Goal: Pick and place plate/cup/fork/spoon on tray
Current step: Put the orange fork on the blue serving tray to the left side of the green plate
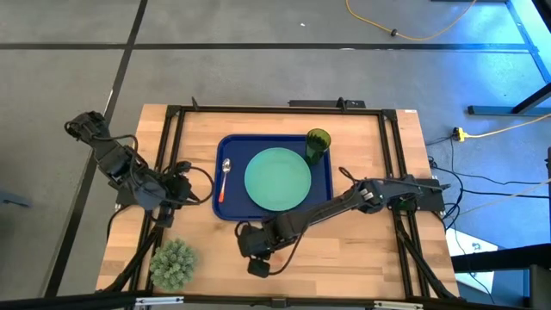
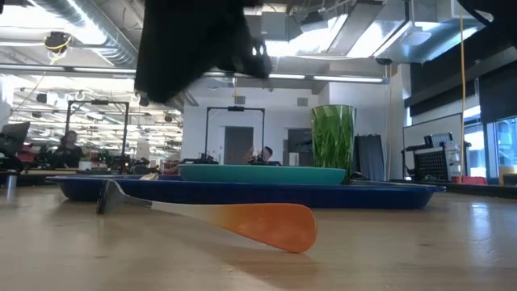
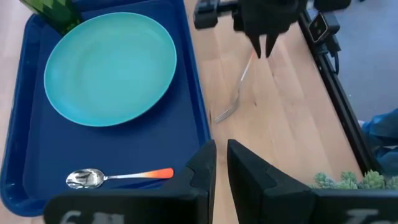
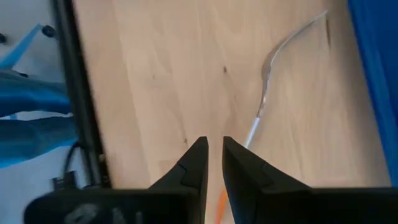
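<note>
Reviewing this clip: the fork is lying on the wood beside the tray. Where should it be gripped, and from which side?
Probably the fork is best taken by its orange handle, from straight above, closing across its narrow width. It lies flat and low on the table, so a sideways approach finds little to hold. The right gripper hangs over that end, clear of the tray.

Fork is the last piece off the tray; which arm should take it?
Right. Its hand hangs directly over the fork on the wood beside the tray. The left hand sits back at the tray's opposite side.
</note>
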Motion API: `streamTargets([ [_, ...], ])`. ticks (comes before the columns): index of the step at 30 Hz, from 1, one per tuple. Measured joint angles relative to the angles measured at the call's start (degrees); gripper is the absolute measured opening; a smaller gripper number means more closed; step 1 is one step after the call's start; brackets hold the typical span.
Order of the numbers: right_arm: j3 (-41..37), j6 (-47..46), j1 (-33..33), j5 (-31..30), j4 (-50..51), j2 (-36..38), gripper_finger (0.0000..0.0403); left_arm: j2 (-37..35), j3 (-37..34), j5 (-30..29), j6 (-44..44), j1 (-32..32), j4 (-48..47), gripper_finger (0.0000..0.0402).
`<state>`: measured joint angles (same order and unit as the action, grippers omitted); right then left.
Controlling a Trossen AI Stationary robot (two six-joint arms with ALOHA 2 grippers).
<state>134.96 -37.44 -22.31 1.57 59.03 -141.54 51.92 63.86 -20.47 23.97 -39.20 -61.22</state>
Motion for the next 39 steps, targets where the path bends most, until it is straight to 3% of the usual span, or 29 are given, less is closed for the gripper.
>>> streamTargets([
  [10, 0.0, 1.91, 0.04, -2.71, -0.53, -4.32, 0.0049, 0.09, 0.0, -0.02, 0.02, 0.0, 0.33, 0.0034],
  [39, -4.53, -1.05, 1.53, -3.37, -4.64, -4.23, 0.0049, 0.09, 0.0, -0.02, 0.0, 0.0, 0.88, 0.0034],
])
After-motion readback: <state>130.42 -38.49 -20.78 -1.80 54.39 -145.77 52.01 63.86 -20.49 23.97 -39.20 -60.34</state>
